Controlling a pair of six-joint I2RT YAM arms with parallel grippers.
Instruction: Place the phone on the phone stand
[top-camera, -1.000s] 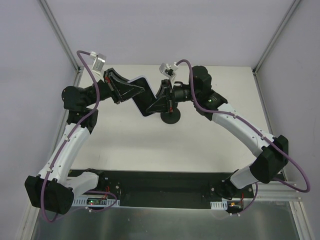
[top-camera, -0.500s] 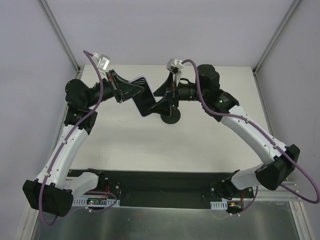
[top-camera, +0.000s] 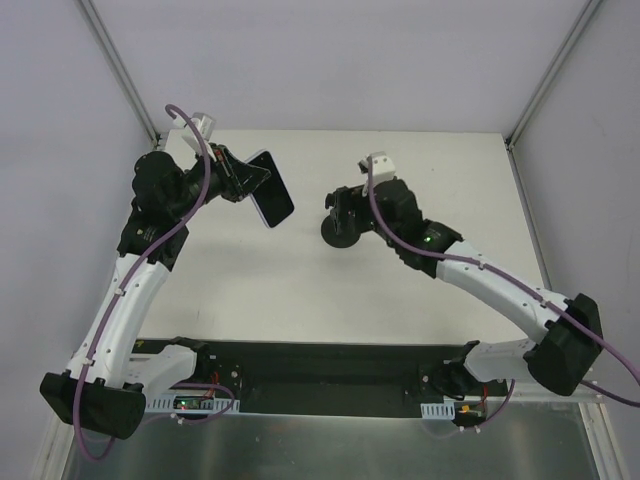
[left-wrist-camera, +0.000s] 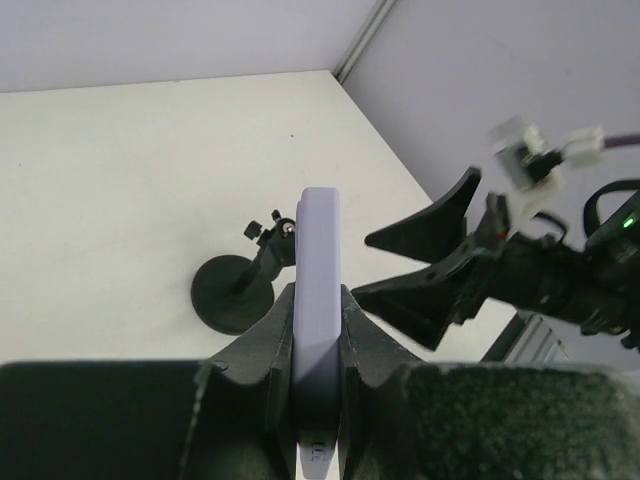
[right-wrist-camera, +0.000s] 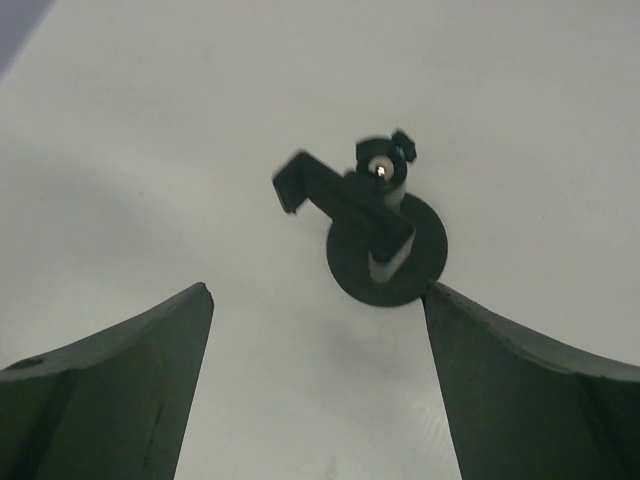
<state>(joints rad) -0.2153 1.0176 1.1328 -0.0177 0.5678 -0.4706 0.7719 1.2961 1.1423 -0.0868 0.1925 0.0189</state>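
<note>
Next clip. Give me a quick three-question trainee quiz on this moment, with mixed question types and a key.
1. True or false: the phone already sits on the phone stand.
2. Fill in: the right gripper, looking down on the phone stand, is ___ and holds nothing.
3. What holds the phone?
A. the left gripper, clamped on its two faces
B. the right gripper
C. neither gripper

Key: 1 false; 2 open; 3 A.
</note>
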